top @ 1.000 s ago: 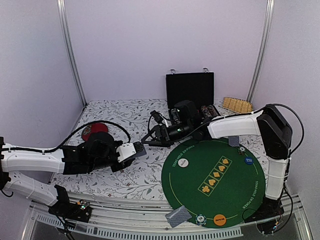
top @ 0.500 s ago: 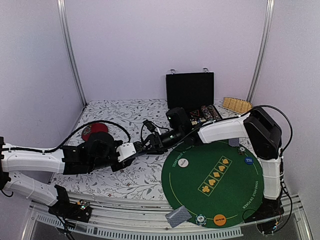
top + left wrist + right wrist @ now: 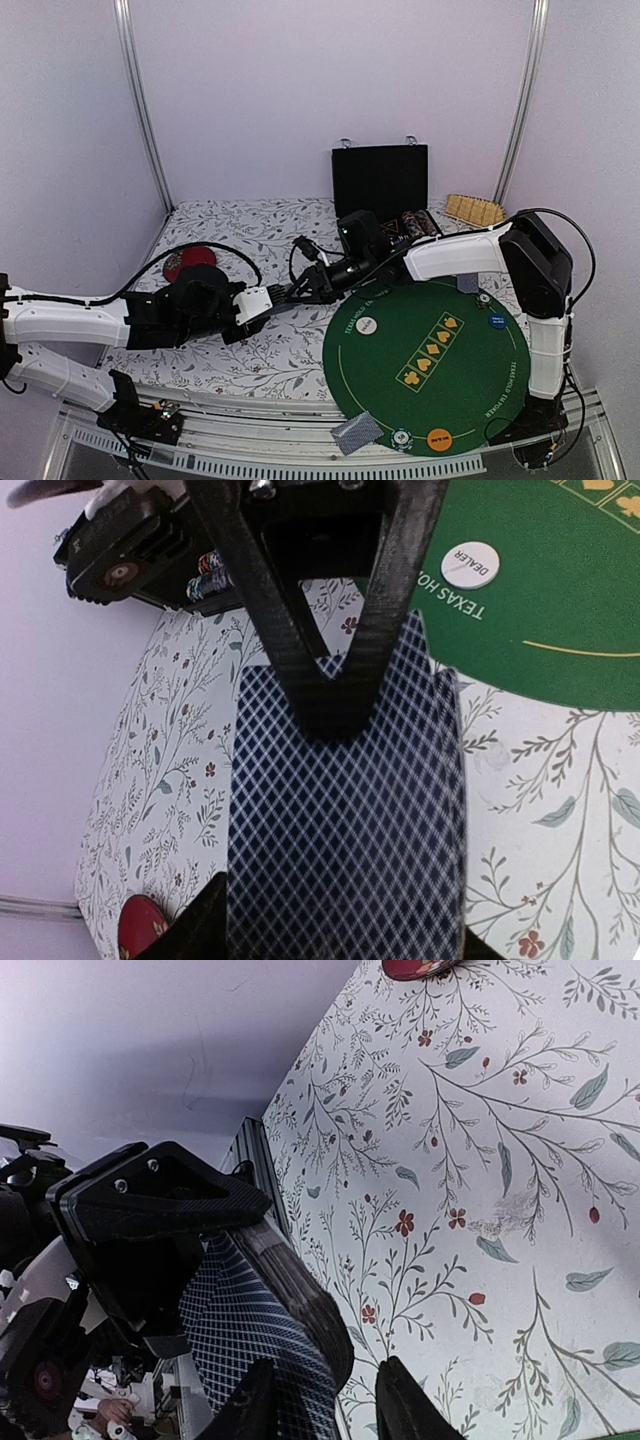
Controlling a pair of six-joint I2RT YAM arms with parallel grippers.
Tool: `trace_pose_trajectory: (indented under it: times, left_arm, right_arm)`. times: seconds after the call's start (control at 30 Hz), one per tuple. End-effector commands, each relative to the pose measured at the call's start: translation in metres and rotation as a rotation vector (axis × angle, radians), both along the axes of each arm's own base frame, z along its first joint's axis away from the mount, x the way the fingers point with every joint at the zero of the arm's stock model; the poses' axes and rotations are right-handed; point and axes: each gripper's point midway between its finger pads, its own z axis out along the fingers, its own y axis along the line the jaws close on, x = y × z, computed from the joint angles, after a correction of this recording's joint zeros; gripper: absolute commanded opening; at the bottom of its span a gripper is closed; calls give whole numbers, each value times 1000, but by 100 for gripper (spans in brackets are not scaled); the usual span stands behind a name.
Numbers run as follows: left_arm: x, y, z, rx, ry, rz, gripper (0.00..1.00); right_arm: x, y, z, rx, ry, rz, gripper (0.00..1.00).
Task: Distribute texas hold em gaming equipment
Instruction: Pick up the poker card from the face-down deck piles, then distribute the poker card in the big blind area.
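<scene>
At rear, open black case (image 3: 380, 180) holds striped poker chips (image 3: 416, 222).

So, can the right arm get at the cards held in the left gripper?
Probably yes: the right gripper sits at the cards, fingers apart around their free edge, while the left gripper clamps the other end.

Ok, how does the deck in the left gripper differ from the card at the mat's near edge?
The deck is clamped in the left gripper, off the table; the near-edge card lies loose at the rim of the green mat. The deck has the right gripper straddling its end; the card is untouched. Both show blue-grey lattice backs.
</scene>
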Motion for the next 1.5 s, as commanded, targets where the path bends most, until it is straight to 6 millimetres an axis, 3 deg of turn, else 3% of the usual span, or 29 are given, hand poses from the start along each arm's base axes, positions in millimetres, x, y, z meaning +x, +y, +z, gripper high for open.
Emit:
trace_pose_trajectory:
  times: [0.0,0.6,0.77,0.93,1.13,1.3,1.47]
  left_arm:
    - [-1,-5,3,-22,-16,-11,52]
    - [-2,-5,2,-20,-11,-14,52]
    - [-2,-5,3,-22,-11,-16,52]
    - [-3,-6,2,-22,-9,-18,52]
    - [-3,-6,2,-23,-7,-19,52]
    - [-8,-7,-13,12,41,-38,52]
    - [-8,-8,-19,30,94,-15,55]
  right_arm:
    - [-1,-9,15,-13,-46,-9,29]
    - [6,-23,32,-108,-157,-41,3]
    - [14,-33,42,-138,-208,-80,3]
    - [5,-31,52,-90,-188,-39,6]
    - [3,-30,61,-56,-197,-28,3]
    - [10,-34,48,-82,-193,-53,2]
    - [12,-44,54,-67,-201,-76,2]
